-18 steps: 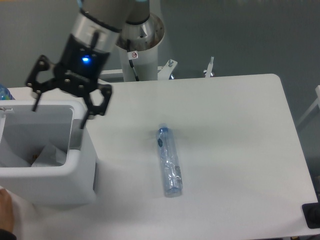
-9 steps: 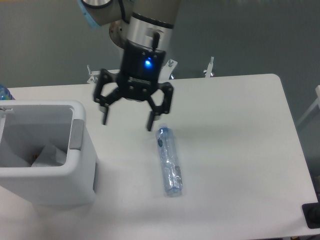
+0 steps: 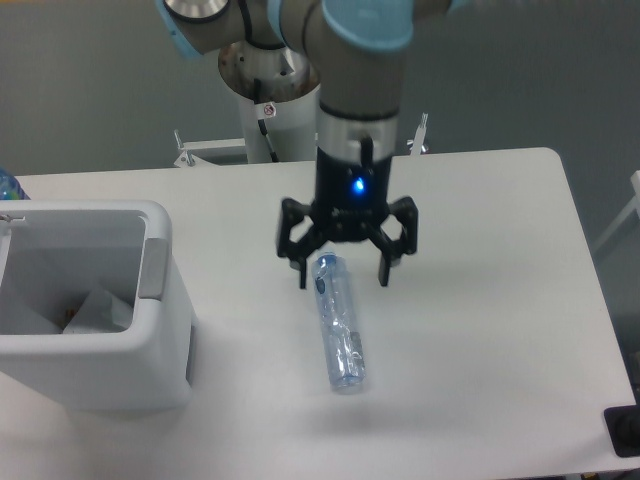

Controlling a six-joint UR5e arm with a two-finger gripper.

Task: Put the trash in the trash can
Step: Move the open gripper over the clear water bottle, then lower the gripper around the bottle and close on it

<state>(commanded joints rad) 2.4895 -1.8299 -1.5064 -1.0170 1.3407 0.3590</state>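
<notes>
Hovered gripper (image 3: 343, 277), fingers spread, over crushed bottle (image 3: 337, 325) at table centre; probably light, slippery, crumply; best grasped mid-body.

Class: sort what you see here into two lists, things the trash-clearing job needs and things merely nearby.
Job: crushed bottle on the table; wrapper inside the trash can; open gripper above the bottle.

Nearby: table; black object at its corner; robot base.
</notes>
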